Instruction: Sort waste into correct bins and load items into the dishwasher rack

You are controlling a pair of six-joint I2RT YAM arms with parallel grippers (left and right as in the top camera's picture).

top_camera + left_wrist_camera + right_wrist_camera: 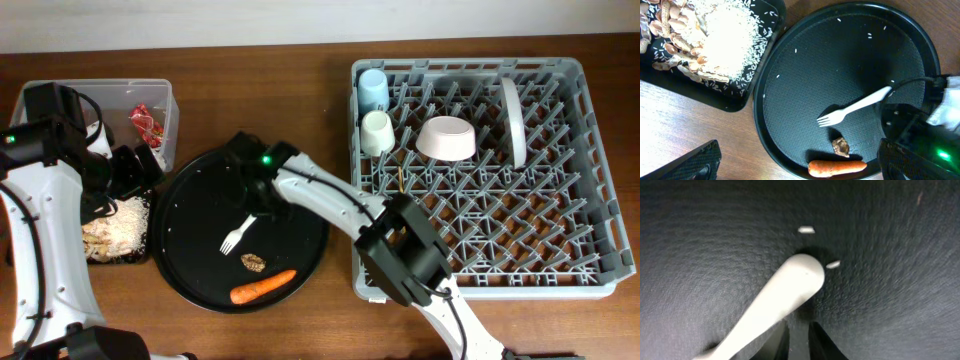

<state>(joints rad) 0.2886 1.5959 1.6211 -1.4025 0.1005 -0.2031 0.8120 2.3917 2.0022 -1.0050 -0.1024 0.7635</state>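
Note:
The white fork (237, 233) lies in the big round black tray (200, 190), with the orange carrot (263, 287) and the small brown lump (253, 263) below it. My right gripper (262, 196) is low over the tray at the fork's handle end (797, 280). Its fingers (800, 342) are nearly together with nothing between them. My left gripper (799, 150) is open and empty above the tray's left edge. The fork also shows in the left wrist view (855, 106).
The clear box (165, 95) holds the red wrapper (145, 122). The shallow black tray (130, 258) holds beige scraps (715, 35). The grey rack (590, 200) holds a blue cup (373, 88), a cream cup (377, 130), a bowl (446, 138), a plate (514, 120) and a chopstick (401, 180).

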